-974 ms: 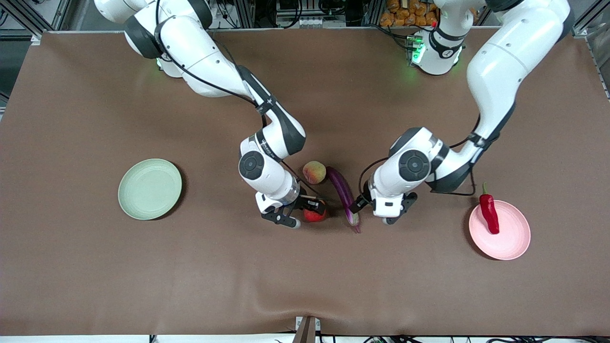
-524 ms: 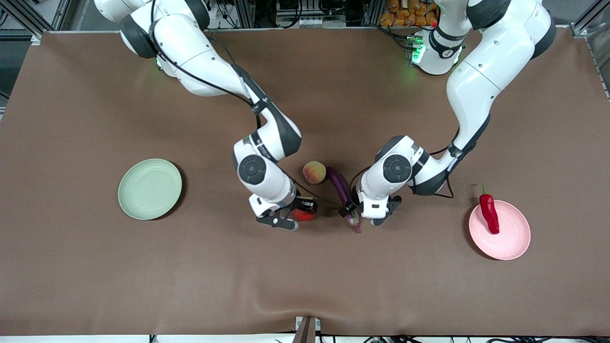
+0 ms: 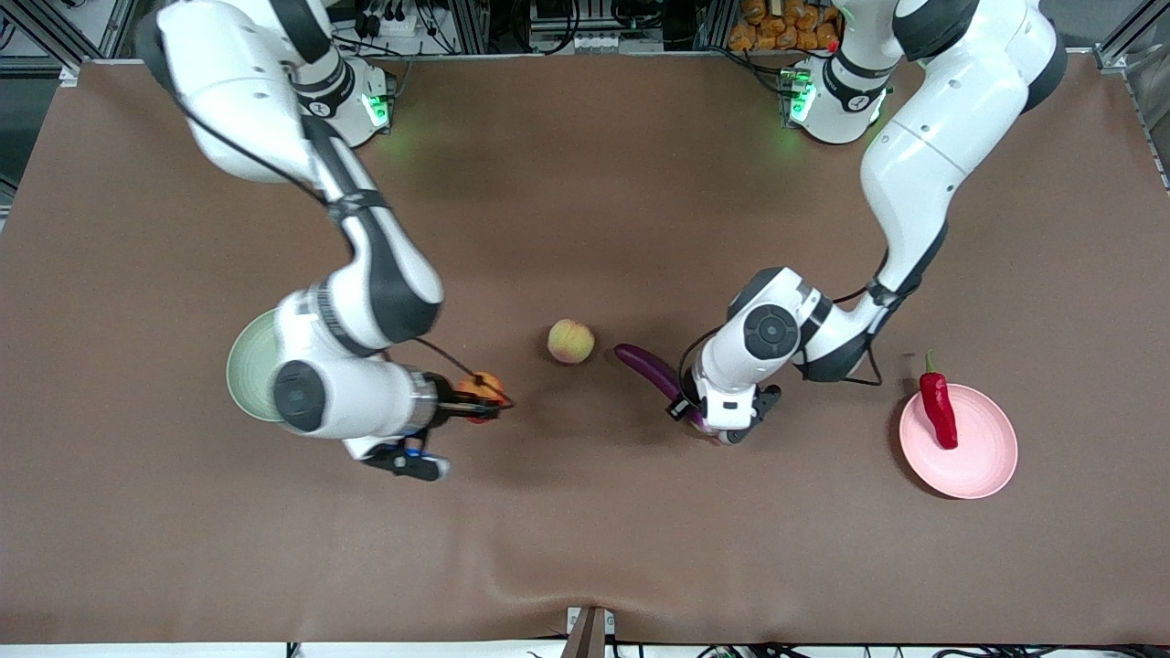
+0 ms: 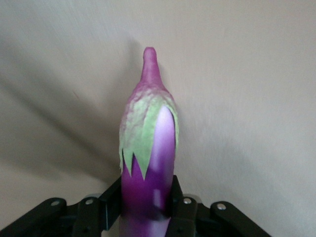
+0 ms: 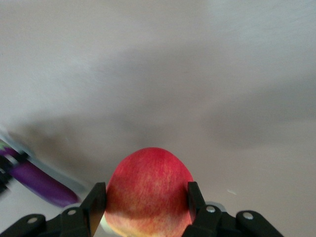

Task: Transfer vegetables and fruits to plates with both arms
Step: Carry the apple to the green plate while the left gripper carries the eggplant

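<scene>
An apple sits clamped between the fingers of the right gripper, lifted over bare brown table at about three o'clock from the pale green plate, which the right arm's wrist partly covers in the front view; the right wrist view shows the red fruit pinched on both sides by the dark fingers. Over at the eggplant, the left gripper has its fingers closed around the stem end, and the left wrist view shows the green calyx and purple body squeezed between the black pads; whether it rests on the table or is lifted cannot be told. A peach lies alone on the table at roughly nine o'clock from the eggplant's free tip, close to it but apart. On the pale pink plate, toward the left arm's end of the table, the red chilli pepper lies along the rim at ten o'clock, its green stem poking out over the edge. No readable writing or brand marks show on the arms or objects. Wide open cloth stretches along the table edge nearest the front camera and between the two plates, with a slight ripple in the cloth at six o'clock.
</scene>
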Controlling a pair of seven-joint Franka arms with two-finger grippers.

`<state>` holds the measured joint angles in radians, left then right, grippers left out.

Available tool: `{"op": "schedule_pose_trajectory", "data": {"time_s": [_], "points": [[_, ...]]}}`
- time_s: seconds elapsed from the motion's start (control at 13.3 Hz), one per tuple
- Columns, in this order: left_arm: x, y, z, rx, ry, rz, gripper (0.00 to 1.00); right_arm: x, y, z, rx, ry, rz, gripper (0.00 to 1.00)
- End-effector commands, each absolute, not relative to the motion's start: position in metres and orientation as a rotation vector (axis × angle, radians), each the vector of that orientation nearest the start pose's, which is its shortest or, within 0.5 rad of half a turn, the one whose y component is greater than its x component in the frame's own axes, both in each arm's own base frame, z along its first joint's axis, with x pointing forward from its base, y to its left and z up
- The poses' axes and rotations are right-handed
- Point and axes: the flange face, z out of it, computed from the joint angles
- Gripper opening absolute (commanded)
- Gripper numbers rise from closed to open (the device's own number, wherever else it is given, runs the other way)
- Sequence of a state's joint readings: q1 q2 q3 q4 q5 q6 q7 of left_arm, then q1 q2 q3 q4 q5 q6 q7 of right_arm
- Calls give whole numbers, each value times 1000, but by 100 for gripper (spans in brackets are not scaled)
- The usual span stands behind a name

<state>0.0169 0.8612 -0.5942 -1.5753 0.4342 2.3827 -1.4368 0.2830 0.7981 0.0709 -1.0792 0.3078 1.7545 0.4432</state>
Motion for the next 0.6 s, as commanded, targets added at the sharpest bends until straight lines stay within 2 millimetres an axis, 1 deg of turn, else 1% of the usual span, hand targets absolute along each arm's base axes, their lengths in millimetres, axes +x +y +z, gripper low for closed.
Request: {"op": "schedule_pose_trajectory", "data": {"time_s": [0.0,0.07,0.15,0.22,0.3,0.37,0.52], "points": [[644,-268,277,-3078,-1074,60,0,691,221,373,-2843,166,452,0],[650,-238,300,-3083,-1034,99,0,687,200,372,-2854,138,477,0],[655,-208,322,-3108,-969,120,0,679,175,368,-2882,88,496,0],[659,-168,339,-3129,-888,151,0,668,159,363,-2916,39,515,0],[663,-125,348,-3155,-793,184,0,659,145,357,-2939,21,535,0],[666,-83,349,-3173,-706,206,0,653,133,351,-2948,4,558,0],[669,-3,336,-3210,-551,224,0,643,103,343,-2951,-51,590,0]]}}
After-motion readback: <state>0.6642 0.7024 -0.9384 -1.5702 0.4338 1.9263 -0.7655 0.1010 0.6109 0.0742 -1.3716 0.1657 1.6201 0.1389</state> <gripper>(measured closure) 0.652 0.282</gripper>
